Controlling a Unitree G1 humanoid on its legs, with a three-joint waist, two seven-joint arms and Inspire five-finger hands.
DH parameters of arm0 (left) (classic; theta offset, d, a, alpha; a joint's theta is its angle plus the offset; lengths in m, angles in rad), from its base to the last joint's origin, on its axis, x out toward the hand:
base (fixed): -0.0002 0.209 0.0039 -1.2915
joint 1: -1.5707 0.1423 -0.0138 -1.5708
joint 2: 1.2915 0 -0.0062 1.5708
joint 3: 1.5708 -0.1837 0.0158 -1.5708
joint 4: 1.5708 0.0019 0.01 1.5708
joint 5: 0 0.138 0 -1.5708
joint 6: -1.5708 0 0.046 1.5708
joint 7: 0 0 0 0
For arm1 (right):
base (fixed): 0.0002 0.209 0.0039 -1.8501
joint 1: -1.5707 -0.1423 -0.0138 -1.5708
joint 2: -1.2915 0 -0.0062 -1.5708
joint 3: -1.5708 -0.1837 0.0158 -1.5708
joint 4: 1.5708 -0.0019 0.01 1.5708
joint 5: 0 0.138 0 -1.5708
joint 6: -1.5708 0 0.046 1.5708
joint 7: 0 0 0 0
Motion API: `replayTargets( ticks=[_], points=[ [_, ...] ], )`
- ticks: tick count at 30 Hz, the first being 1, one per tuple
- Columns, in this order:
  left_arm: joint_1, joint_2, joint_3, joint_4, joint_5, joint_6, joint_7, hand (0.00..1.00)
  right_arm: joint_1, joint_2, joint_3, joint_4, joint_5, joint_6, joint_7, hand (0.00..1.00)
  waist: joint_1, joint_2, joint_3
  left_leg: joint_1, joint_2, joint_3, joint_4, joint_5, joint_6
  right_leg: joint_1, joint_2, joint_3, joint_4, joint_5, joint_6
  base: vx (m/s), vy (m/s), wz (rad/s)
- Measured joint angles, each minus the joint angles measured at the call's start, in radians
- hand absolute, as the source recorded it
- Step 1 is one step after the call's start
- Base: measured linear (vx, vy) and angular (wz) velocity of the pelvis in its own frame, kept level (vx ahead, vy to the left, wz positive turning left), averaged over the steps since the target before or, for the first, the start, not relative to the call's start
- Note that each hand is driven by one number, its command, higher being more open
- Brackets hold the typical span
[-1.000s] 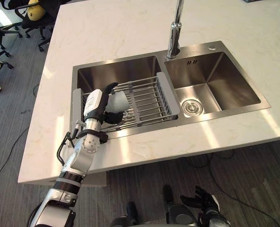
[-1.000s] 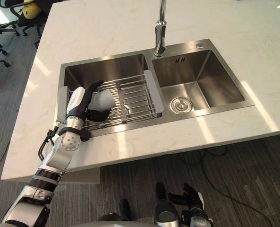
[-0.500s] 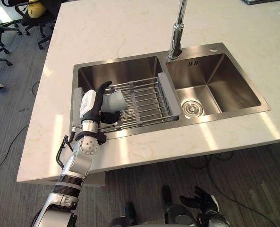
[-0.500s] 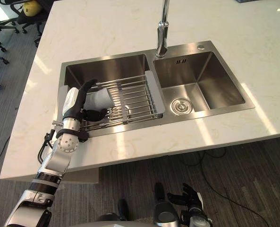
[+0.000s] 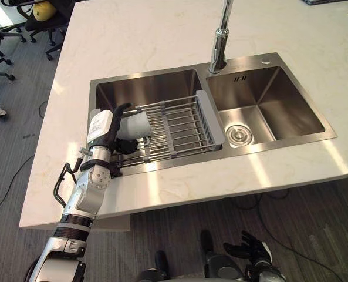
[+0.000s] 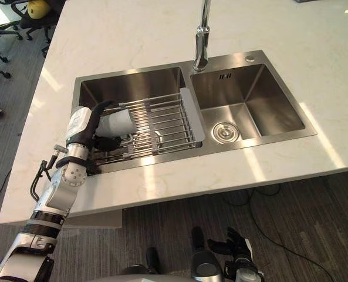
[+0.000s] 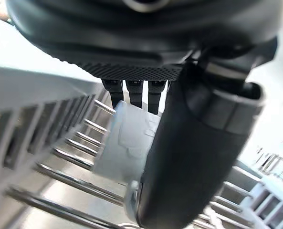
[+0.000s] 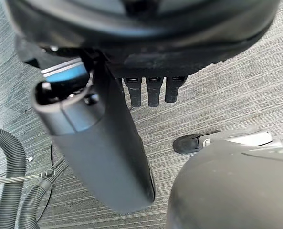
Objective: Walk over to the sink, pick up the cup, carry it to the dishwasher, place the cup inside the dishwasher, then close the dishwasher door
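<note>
Cup (image 5: 136,125): lying on the rack (image 5: 182,126) in the sink (image 5: 162,85), left of frame.
Left robot hand (image 5: 103,130): open at the cup.
Right robot hand (image 5: 250,247): open, empty, bottom right.
Tip: hold tight, lift straight up.

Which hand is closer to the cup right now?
Left. The left hand is open at the cup on the wire rack in the sink; the right hand hangs open below the counter, far from it.

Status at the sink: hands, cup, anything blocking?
Left robot hand open at the cup, cup on its side over the wire rack in the left basin. Right robot hand open, down low. Faucet well clear of the cup.
</note>
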Motion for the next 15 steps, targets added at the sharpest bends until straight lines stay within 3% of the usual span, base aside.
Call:
replayTargets(
  ticks=[15],
  points=[
    [-0.034, 0.062, -0.018, 0.038, -0.018, -0.005, -0.032, 0.3, 0.0, -0.002, 0.023, -0.018, 0.001, 0.004, 0.018, 0.9, -0.001, -0.009, -0.005, 0.003, -0.002, 0.006, -0.006, 0.0, 0.0, -0.004, 0.001, 0.006, 0.002, 0.0, 0.0, 0.0, 0.0, 0.0]
  ],
)
